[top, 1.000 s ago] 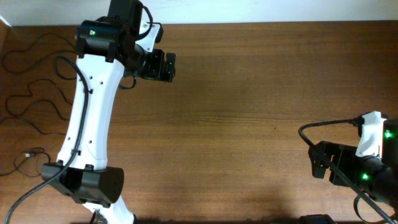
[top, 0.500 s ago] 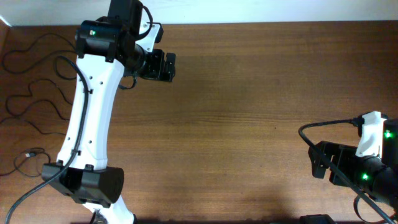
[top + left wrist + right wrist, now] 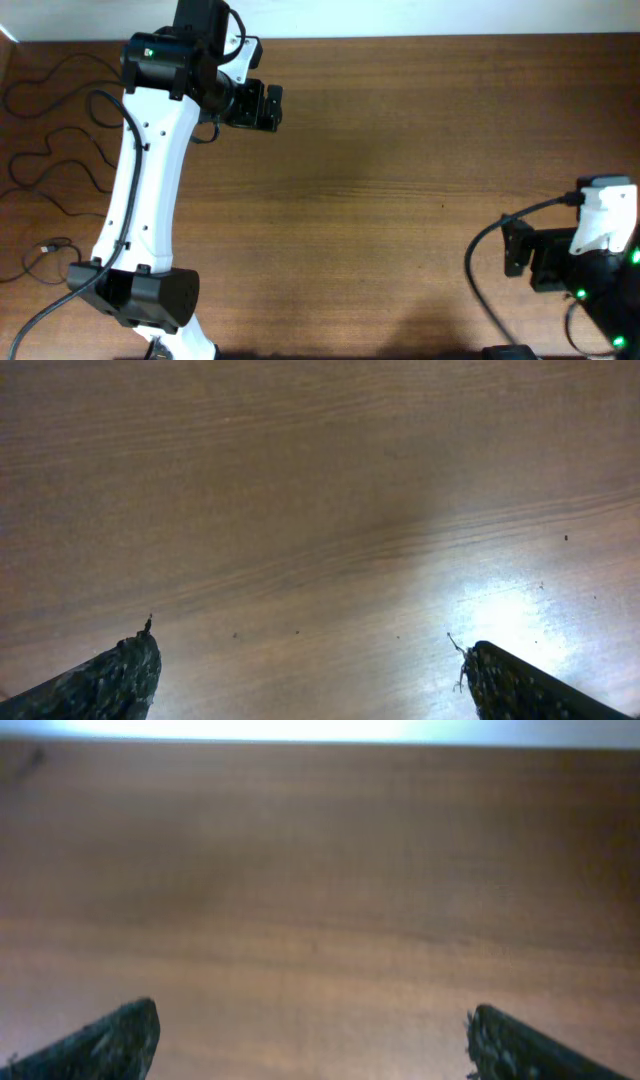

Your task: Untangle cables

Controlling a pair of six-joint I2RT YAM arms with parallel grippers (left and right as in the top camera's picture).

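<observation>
The cables lie as separate wavy black strands at the far left of the table in the overhead view: one at the top left [image 3: 45, 75], one in the middle [image 3: 50, 175], one with a small plug end at the lower left [image 3: 45, 255]. My left gripper [image 3: 268, 107] is open and empty near the table's back edge, well right of the cables. Its wrist view shows only bare wood between the fingertips [image 3: 305, 660]. My right gripper [image 3: 515, 258] is open and empty at the lower right, over bare wood [image 3: 312, 1025].
The left arm's white link [image 3: 140, 190] stretches from its base at the lower left up across the table beside the cables. A thicker black arm cable [image 3: 480, 275] loops beside the right gripper. A pale wall edge runs along the table's back.
The right arm has shifted: its wrist moved slightly toward the table's back, and its arm cable loop dropped lower. The left arm and the cables have not moved.
</observation>
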